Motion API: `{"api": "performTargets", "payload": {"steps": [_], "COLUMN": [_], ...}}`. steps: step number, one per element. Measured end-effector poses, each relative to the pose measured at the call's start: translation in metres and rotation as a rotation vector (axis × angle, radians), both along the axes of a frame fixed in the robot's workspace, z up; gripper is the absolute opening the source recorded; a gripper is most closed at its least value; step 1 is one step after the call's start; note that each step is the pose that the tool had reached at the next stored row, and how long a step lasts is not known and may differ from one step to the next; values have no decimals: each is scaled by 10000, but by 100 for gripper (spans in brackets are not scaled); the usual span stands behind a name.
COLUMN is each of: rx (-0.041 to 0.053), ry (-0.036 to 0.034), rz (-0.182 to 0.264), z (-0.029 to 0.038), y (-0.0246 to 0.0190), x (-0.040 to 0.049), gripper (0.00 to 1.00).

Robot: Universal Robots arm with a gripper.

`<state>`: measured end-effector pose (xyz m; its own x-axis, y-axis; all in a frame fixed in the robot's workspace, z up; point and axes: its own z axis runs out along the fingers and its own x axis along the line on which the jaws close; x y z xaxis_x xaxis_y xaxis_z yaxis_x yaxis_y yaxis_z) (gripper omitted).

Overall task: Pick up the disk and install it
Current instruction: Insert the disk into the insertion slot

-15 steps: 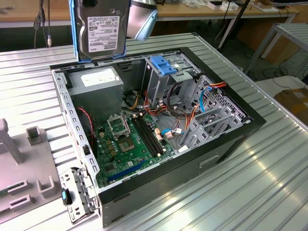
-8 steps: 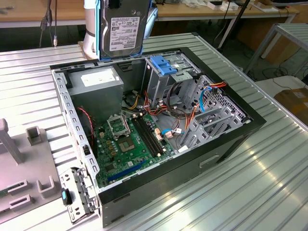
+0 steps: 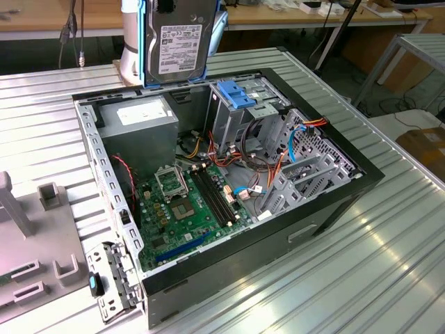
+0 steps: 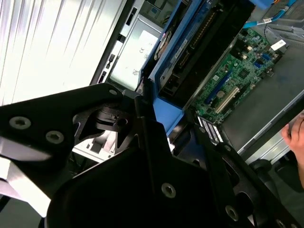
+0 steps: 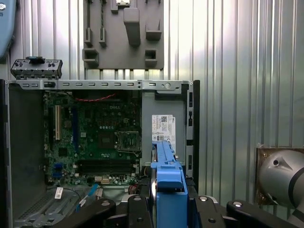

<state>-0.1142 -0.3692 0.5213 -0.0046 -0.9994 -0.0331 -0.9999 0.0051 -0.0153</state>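
Your gripper has its black fingers closed on the disk, one on each side of the blue frame. In the first wrist view you look straight down the disk's thin edge. In the exterior view the disk hangs upright in the air, its white label facing the camera, over the far rim of the open computer case (whether its lower edge touches that rim, I cannot tell). Just below it are the grey power box, toward the exterior view's left, and the metal cage with the blue handle, toward the right. Deeper in the case sits the green circuit board. The case lies on its side on a ribbed metal table, with a grey holder plate beside it. A person's hand shows at the edge of the second wrist view. Wooden benches stand behind.
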Motion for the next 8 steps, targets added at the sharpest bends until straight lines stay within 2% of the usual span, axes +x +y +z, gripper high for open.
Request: {"api": "performTargets", "payload": {"steps": [7, 8], "rx": [0, 1], "ry": [-2, -3], "rz": [0, 0], "z": [-1, -2], "y": [0, -20], "x": [0, 1], "gripper": [37, 37]}}
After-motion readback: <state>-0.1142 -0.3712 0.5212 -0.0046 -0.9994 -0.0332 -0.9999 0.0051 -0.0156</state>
